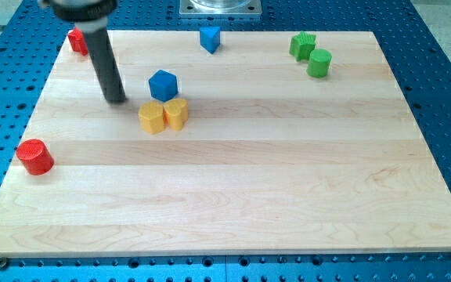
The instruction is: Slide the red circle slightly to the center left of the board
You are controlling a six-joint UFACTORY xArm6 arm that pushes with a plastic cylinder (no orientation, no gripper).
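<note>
**Desk:** What does the setting look like?

**Photographer:** A pale wooden board [233, 196] with visible grain in long strips lies on a blue perforated table [437, 70], studded with rows of small holes. A grey metal plate [220, 8] sits at the view's top, cut off by the frame.

**Desk:** And the pieces?

**Photographer:** Small, matte, plastic-looking blocks. The red circle [34, 157], a short cylinder, stands near the board's left edge, toward the bottom-left corner. A second red block [77, 40] sits at the top-left corner, partly hidden behind the arm, its shape hard to make out. A blue cube-like block [163, 84] touches or nearly touches two yellow blocks [164, 114] pressed side by side below it; their outlines are irregular. Another blue block [210, 37] sits at the top edge, roughly wedge-shaped. Toward the top-right corner, a green cylinder [319, 63] stands just beside a ribbed green block [303, 45].

**Desk:** The arm?

**Photographer:** A straight dark rod descends from a black mount cut off at the view's top left. There is no hand to open or close, and it holds nothing. The tip [116, 100] rests on the board left of the blue cube and above-left of the yellow pair, near but apart from them, and well apart from the red circle.
</note>
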